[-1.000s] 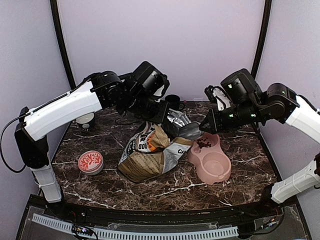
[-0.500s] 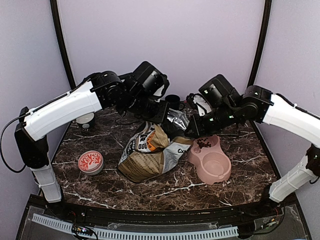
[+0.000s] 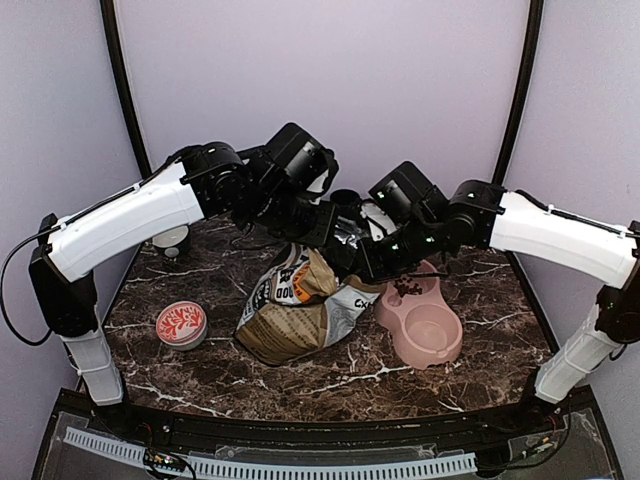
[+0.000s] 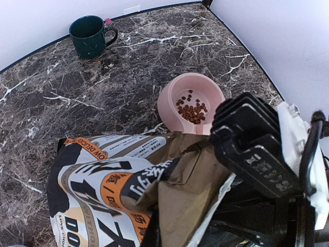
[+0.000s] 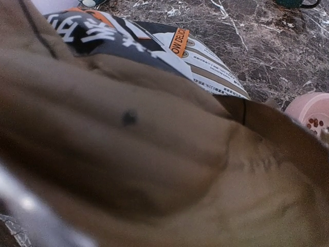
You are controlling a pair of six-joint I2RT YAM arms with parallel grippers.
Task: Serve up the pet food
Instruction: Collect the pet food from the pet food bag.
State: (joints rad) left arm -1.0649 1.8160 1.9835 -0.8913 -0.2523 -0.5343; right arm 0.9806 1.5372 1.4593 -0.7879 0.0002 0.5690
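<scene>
At the middle of the marble table [image 3: 300,375], the left gripper [image 3: 333,232] is fully closed. It appears to pinch the upper lip of the printed paper bag [image 3: 290,318] and to hold the mouth lifted. The right gripper [image 3: 367,262] is low at this mouth and reaches inside. Its wrist view shows mostly blurred brown paper, so I cannot tell how far its jaws are apart, or whether something is between them.

The pet food [image 4: 191,107] that is visible lies in the far compartment of the pink double bowl [image 3: 430,330], the one just beside the bag. The near compartment has none. Any food in the bag is hidden.

The step in hand is, I judge, taking more kibble from the bag. To do it well, the left arm should hold the lip high and steady so that the mouth does not collapse. The right arm should enter along the bag's length, not across it, and then come out level so that no pellets fall on the marble.

The pellets are round and point nowhere. Their heap is a thin patch, a little longer than wide, with no clear direction.
</scene>
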